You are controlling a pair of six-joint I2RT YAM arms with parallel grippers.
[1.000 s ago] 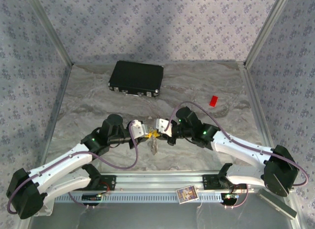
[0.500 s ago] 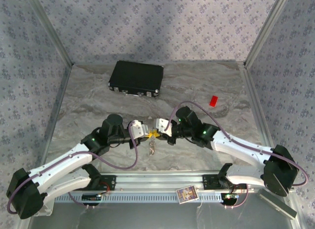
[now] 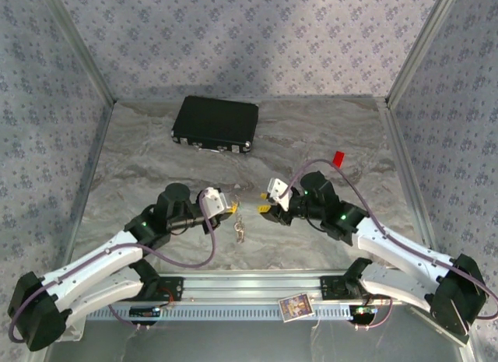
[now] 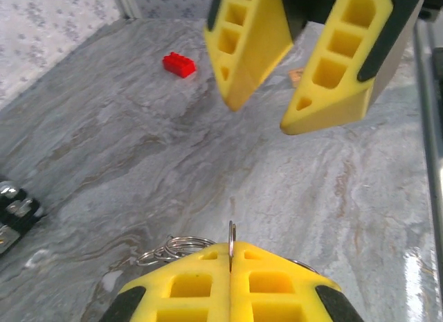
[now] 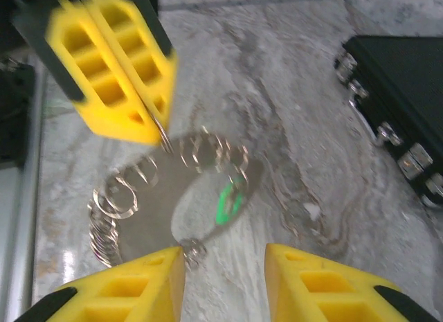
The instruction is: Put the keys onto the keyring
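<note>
Jaws: left gripper pressed together, pinching thin silver wire keyring; right gripper spread, empty. Blurred, a small green-headed silver key seemingly hangs just ahead of right jaws. Pinch its head squarely.

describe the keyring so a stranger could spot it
On the grey marbled table, look centre-front. The keyring hangs from the shut yellow tips of the left gripper: thin silver loops, unlike the solid red block and black case farther back.

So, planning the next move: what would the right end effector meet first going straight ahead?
Likely the keyring dangling from the shut left end effector; depth is hard to judge.
</note>
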